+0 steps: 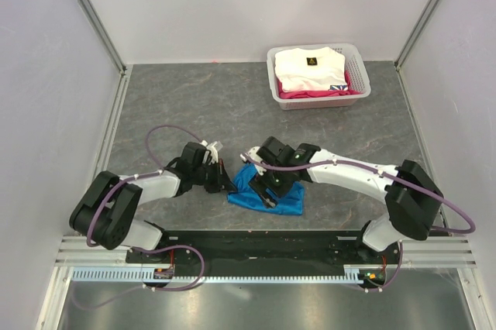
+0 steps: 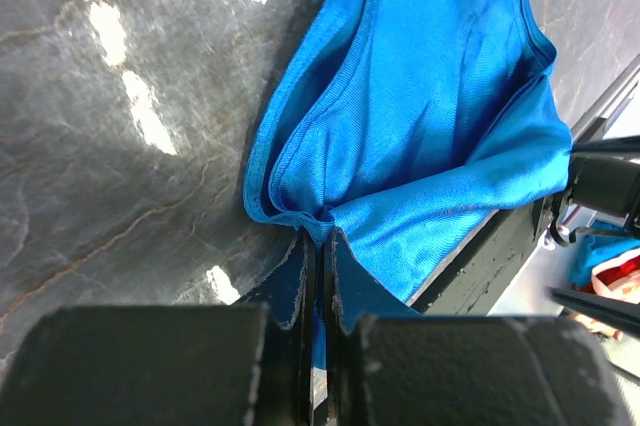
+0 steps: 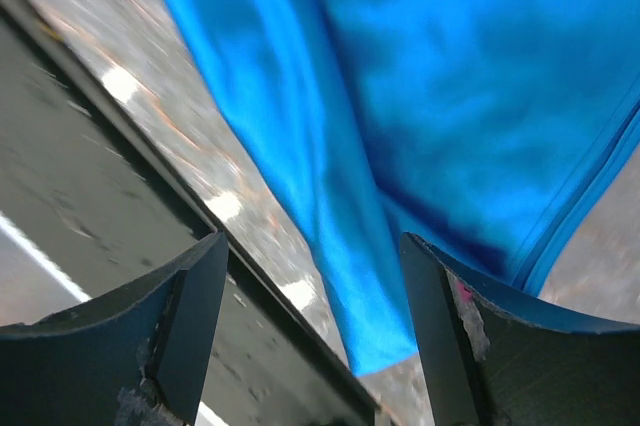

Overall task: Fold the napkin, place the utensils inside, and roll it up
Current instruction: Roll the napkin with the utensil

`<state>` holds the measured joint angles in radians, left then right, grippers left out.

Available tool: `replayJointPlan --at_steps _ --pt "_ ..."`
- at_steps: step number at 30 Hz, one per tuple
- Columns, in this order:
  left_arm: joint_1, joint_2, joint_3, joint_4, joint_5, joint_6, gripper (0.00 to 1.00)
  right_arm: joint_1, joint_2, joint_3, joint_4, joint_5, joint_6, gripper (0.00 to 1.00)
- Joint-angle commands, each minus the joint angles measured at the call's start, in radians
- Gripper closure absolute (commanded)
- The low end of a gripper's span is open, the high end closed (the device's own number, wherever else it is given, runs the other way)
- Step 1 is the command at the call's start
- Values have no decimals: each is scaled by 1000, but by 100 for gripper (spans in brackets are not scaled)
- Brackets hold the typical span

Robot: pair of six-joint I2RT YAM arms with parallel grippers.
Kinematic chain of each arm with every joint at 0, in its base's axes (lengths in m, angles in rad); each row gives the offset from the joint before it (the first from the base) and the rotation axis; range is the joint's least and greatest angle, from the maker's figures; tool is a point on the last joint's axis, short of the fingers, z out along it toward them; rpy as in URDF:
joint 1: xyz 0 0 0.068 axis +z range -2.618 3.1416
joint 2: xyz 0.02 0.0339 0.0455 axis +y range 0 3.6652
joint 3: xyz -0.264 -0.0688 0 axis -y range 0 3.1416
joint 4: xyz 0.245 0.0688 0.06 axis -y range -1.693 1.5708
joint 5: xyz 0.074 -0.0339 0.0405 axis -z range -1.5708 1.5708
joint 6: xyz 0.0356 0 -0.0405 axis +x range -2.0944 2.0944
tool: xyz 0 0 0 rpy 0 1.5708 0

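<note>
Left side first: my left gripper (image 2: 322, 276) is clamped tight, fingers pressed together on a pinched fold at the left edge of the napkin (image 2: 420, 106). The cloth puckers right where I bite it, with two or three layers caught together.

Moving to the middle, the napkin lies bunched on the table (image 1: 194, 97), close to the near edge and between my two arms. It is creased and doubled over, not spread flat. It looks thin, light and a little shiny, so I judge it to be limp and slippery. It will sag from any single grip, slide on the smooth tabletop and take no crease unless I press it. The hemmed border shows as a firmer ridge, and that is where I would take hold, at corners or along the hem with one grip per side. A pinch in the middle only gathers more folds.

Now the right: my right gripper (image 3: 312, 336) hangs over the cloth with its fingers spread wide and nothing between them. Blue fabric runs beneath the gap, and I cannot tell whether the tips touch it.

I cannot pick out the utensils in any view. Far back on the right sits a basket (image 1: 358, 74) of folded clothes, well apart from all this.
</note>
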<state>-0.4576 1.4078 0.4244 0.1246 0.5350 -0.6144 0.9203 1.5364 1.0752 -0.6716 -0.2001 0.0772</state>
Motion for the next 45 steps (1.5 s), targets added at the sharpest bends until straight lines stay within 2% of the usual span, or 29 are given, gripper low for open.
replayJointPlan --at_steps 1,7,10,14,15,21,28,30,34,35,37,39,41,44,45 --pt "5 39 42 -54 -43 16 98 29 33 -58 -83 136 42 23" --pt "4 42 48 -60 -41 24 98 35 63 -60 -88 183 15 24" --pt "7 48 48 -62 -41 24 98 35 96 -64 -92 142 1 30" --pt "8 52 51 -63 -43 31 98 32 140 -55 -101 55 -7 64" --pt "10 54 53 -65 -43 34 98 23 146 -49 -109 35 -10 66" --pt "11 69 79 -80 -47 65 98 -70 203 -21 -129 -163 -48 73" --pt "11 106 108 -100 -43 94 98 -210 278 0 -126 -355 -92 76" --pt "11 111 111 -102 -43 94 98 -239 292 -6 -123 -386 -103 75" --pt "13 129 112 -103 -41 94 98 -273 275 6 -120 -337 -93 70" --pt "11 132 114 -103 -38 93 98 -273 262 14 -123 -314 -90 63" --pt "14 138 117 -103 -30 91 98 -275 232 52 -146 -260 -79 57" --pt "14 145 117 -103 -24 90 98 -273 182 89 -177 -171 -77 43" --pt "14 143 119 -103 -26 87 98 -274 121 143 -189 -96 -50 34" --pt "16 148 126 -112 -21 84 98 -247 32 192 -181 -6 -34 27" --pt "16 152 132 -117 -18 81 98 -201 10 193 -154 69 -37 26"
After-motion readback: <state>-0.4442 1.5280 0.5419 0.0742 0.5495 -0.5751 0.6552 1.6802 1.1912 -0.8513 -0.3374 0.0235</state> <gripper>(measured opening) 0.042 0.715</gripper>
